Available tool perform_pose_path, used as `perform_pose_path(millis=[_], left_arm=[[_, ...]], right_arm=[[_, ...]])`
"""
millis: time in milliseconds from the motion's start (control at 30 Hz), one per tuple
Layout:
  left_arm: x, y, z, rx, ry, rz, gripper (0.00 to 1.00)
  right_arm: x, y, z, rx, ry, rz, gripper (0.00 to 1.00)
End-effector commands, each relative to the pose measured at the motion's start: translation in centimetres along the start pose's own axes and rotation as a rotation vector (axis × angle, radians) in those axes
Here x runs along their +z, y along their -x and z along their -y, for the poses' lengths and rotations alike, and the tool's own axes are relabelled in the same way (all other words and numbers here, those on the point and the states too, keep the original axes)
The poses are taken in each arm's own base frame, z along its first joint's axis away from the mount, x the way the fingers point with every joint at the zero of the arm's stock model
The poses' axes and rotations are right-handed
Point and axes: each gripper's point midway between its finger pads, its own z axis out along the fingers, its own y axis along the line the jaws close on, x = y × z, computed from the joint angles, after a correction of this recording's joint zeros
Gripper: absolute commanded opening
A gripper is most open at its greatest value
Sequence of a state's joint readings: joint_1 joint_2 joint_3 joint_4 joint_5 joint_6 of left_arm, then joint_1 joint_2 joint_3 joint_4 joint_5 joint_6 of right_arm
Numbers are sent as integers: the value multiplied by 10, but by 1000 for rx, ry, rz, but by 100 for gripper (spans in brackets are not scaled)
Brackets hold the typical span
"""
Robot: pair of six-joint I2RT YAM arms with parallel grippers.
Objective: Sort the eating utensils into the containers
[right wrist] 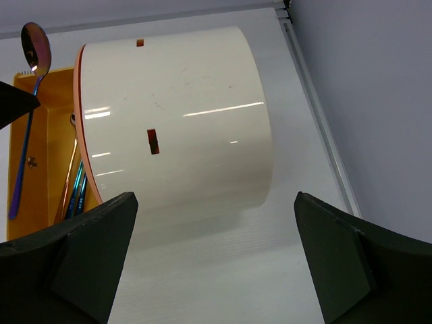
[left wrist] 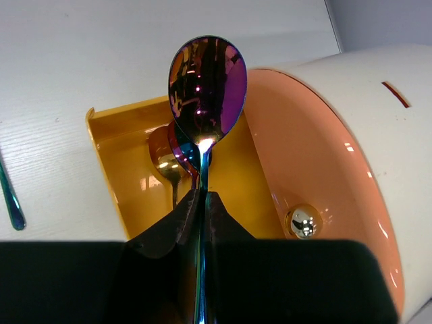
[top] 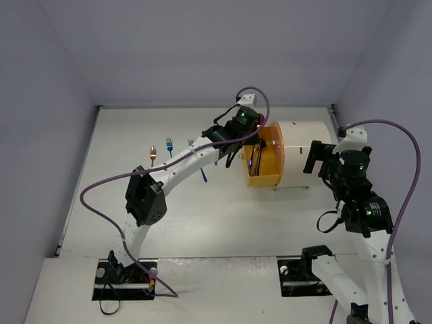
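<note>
Purple-sheened spoon (left wrist: 206, 88) is in your left claw (left wrist: 202, 202). The fingers are clenched on the handle and the bowl points straight out ahead of the tips.

Just past and below the bowl is the open orange drawer (left wrist: 115, 155), with a gold spoon (left wrist: 164, 165) lying inside. From the right wrist view, the held spoon's handle runs roughly along the drawer's length, and the bowl shows past the drawer's end. My read is that the long axis lines up with the drawer closely enough, so the move you need is down and let go, not sideways. I can't tell how high the spoon sits over the drawer floor.

Cabinet (left wrist: 364, 121) front and its knob (left wrist: 303, 222) sit just right of the spoon in the left wrist view. Watch that side as you lower.

Right claw (right wrist: 216, 236) is spread wide and grasping nothing. It hangs by the cabinet's white wall, on the side away from the drawer opening. The left arm is nearer, and as I judge it, the only one with a line into the drawer.

Farthest out are the loose utensils (top: 169, 145), gold and blue, on the tabletop (top: 223, 223). They lie well apart from the drawer on the left arm's side, long axes running roughly near-to-far.
</note>
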State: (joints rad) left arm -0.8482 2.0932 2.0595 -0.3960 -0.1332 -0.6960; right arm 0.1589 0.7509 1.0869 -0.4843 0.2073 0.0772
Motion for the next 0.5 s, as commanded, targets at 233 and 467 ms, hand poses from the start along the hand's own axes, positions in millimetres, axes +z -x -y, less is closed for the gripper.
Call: perform_pose_path(millis=[233, 467], left_arm=[[-17, 32, 45, -27, -112, 120, 0], [-22, 17, 35, 29, -68, 76, 28]], right_arm=[[-4, 26, 2, 12, -14, 78, 100], [4, 29, -1, 17, -19, 61, 100]])
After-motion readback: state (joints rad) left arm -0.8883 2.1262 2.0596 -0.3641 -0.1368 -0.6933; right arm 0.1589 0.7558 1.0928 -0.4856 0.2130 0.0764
